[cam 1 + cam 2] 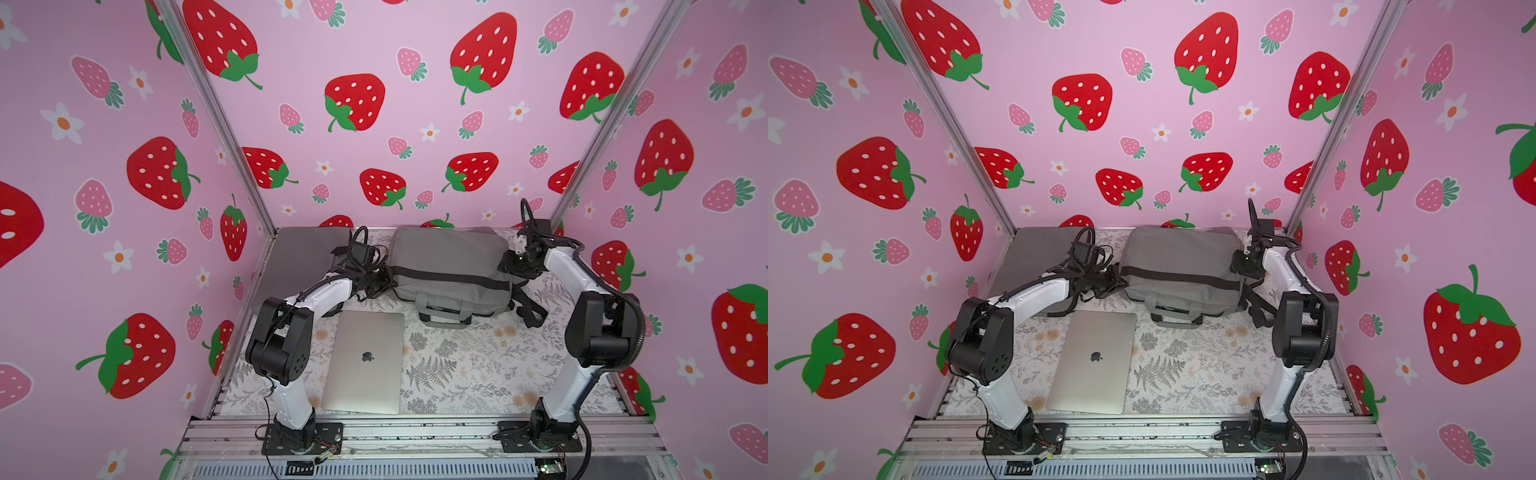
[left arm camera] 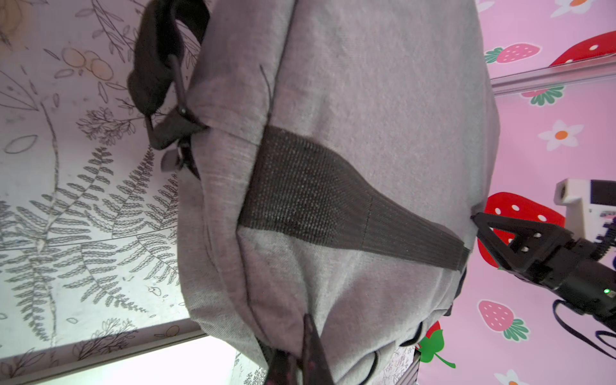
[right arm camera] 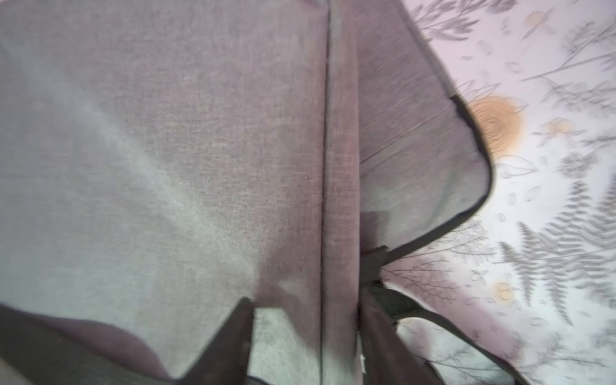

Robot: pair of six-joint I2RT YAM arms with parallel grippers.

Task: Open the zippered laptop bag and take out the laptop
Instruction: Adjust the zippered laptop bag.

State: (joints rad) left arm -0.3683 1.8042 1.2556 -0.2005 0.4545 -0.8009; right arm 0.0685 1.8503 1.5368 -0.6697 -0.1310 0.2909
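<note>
**Item: laptop** [image 1: 365, 361]. Silver, lid shut, flat on the desk [image 1: 478, 365] toward the front, clear of the bag and just beside the left arm's elbow.

**Item: laptop bag** [image 1: 451, 257]. Grey, at the back of the desk, with its carry handles [image 1: 444, 318] facing the laptop and its shoulder strap [image 1: 530, 309] trailing loose at the right end.

**Left claw** [image 2: 310, 346]. Together, seemingly clamped on a fold of fabric at the bag's left end.

**Right claw** [image 3: 306, 300]. Fingers apart, astride the fabric at the bag's right end, apparently not squeezing it.

**Hazards, as judged:**
- With the fabric pinched on one side only, a pull by the left arm would likely drag or tip the bag toward the laptop.
- The loose strap could catch the right claw as it backs off.
- The left elbow could nudge the laptop if it swings.

**Not legible:**
- No view shows the zipper, so it cannot be told whether the bag's mouth is open or closed.
- The right wrist view is blurred.
- In both top views the wrists cover the fingertips.
- A flat grey pad [image 1: 299, 257] at the back left is partly behind the left arm, and what it is stays unclear.
</note>
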